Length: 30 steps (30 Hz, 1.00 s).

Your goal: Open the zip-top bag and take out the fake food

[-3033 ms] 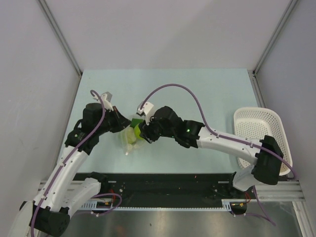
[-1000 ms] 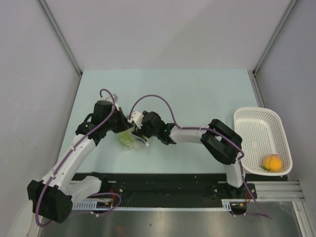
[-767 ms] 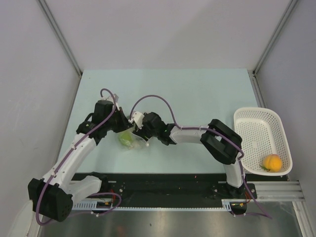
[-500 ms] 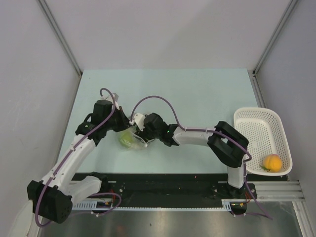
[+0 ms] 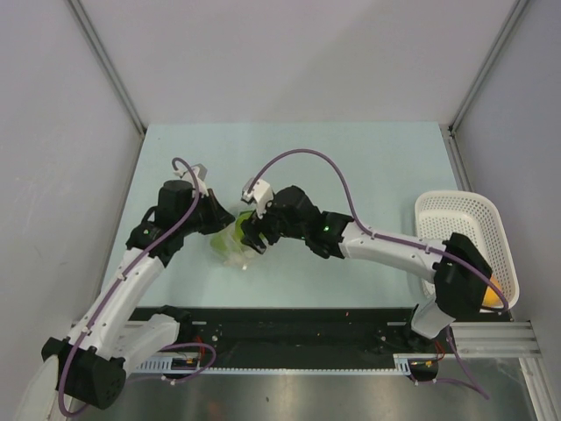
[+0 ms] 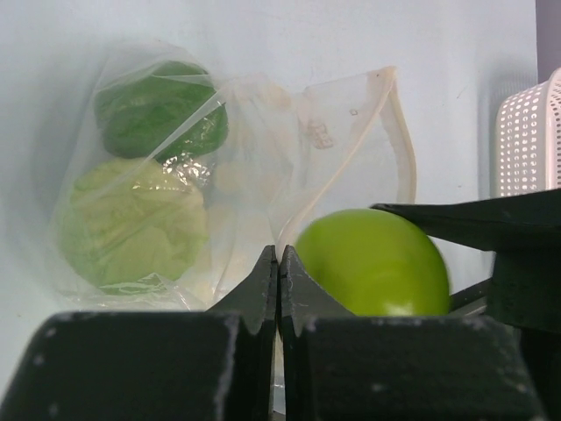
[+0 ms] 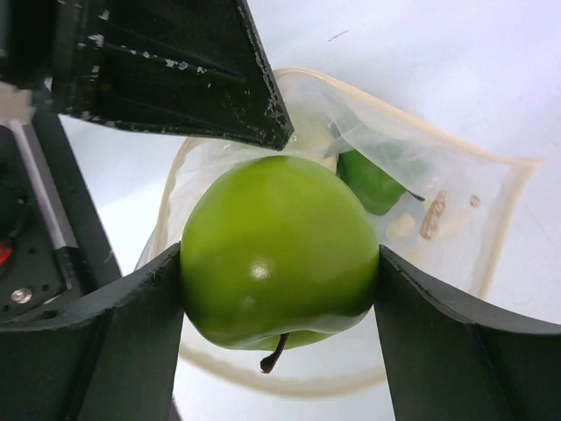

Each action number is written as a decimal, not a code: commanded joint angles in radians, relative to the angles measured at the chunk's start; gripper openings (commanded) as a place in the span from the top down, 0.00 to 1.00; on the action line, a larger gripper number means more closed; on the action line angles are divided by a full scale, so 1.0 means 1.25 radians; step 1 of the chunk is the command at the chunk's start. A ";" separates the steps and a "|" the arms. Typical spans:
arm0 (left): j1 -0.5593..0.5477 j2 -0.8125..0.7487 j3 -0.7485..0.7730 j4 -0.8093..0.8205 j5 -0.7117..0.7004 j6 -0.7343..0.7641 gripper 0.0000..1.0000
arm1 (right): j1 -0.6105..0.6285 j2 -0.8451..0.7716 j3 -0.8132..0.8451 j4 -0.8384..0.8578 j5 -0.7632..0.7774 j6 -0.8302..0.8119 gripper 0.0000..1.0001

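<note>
Your left gripper (image 6: 278, 263) is pressed together on the near lip of the bag (image 6: 351, 149), pinching only thin film. Your right gripper (image 7: 280, 263) is clamped across the lime-green apple (image 6: 372, 263), one finger on each flank, right at the bag's mouth. That apple looks hard, glossy and light, so it could squirt out from flat fingers; grip it across its widest part, as now, not near the stem. The bag looks limp, crinkly and slippery, and it will likely drag along unless its lip is pinned, so take it by the stiffer zip strip. Deeper in the bag lie a pale green fruit (image 6: 131, 219) and, beyond it, a dark green one (image 6: 158, 110), touching each other. Well to the right of the bag stands the white basket (image 5: 460, 215). A second ago the right fingers stood wider and reached into the bag's mouth; now they have closed on the apple, and the right arm (image 5: 394, 250) has stretched out, its elbow over the basket
</note>
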<state>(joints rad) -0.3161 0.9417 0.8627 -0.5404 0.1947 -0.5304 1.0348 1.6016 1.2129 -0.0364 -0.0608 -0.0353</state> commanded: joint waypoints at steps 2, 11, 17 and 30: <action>-0.004 -0.006 0.023 0.005 0.017 0.018 1.00 | -0.028 -0.140 -0.004 -0.101 0.073 0.067 0.71; -0.004 -0.006 0.038 -0.005 0.032 0.026 1.00 | -0.319 -0.394 -0.099 -0.369 0.305 0.208 0.65; -0.005 -0.001 0.040 -0.001 0.050 0.027 1.00 | -0.651 -0.482 -0.142 -0.583 0.385 0.331 0.58; -0.015 -0.002 0.029 0.017 0.066 0.023 1.00 | -1.055 -0.395 -0.256 -0.685 0.223 0.468 0.45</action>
<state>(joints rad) -0.3256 0.9424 0.8661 -0.5472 0.2520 -0.5201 -0.2012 1.0580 0.8951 -0.8581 0.2901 0.4770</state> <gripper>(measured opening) 0.006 0.775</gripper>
